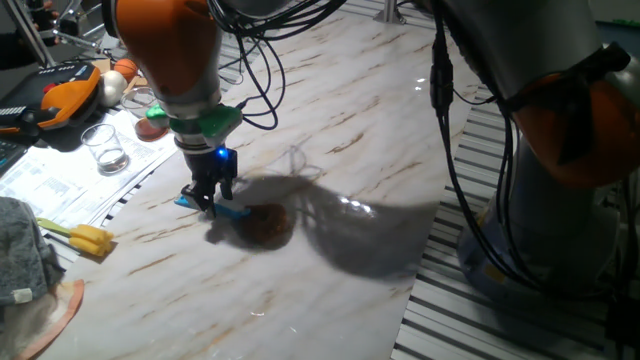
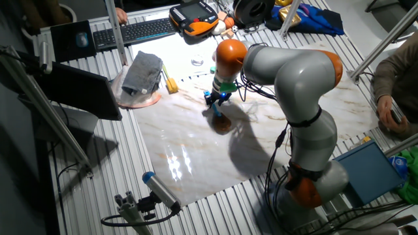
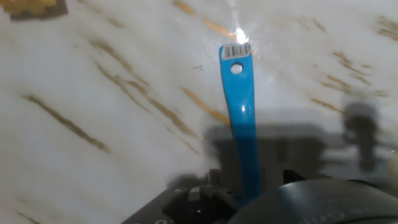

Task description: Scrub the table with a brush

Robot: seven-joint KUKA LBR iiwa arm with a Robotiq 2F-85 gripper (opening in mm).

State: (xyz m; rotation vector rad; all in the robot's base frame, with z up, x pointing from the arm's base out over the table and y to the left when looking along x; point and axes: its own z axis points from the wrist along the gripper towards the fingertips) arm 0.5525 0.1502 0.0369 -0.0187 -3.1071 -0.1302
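Closest to the hand camera, the pincer (image 3: 249,199) is part open around the brush (image 3: 241,118) low on its blue handle. Handle runs away across the marble tabletop (image 3: 93,81); barcode sticker at the far tip, digits unreadable, hang hole just below it. From one fixed view the pincer (image 1: 208,196) is a little above the tabletop (image 1: 380,140), brush (image 1: 262,226) brown head touching the slab just beside it. Yellow-handled tool (image 1: 82,237) lies near the slab's edge, grey cloth (image 1: 22,255) beyond the edge. Farther off: clear glass (image 1: 106,147), printed sheets (image 1: 60,180) too small to read, orange pendant (image 1: 62,92).
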